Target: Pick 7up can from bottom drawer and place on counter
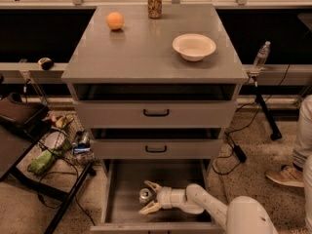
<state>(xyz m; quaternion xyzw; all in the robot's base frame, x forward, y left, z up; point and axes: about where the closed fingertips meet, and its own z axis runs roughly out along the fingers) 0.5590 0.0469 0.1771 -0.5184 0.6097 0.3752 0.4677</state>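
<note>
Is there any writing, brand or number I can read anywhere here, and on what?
No text is readable anywhere.
7up can in the bottom drawer: markings blurred.
Brown-gold can on the counter: pattern only.
Bottle label: too small.
Gripper, open either side of the 7up can: no marking visible.

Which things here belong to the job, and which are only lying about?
Job: 7up can; bottom drawer, pulled out; counter; end effector, open inside the drawer, the can between its fingers.
Lying about: orange, patterned can and bowl on the counter; plastic bottle to the right.
</note>
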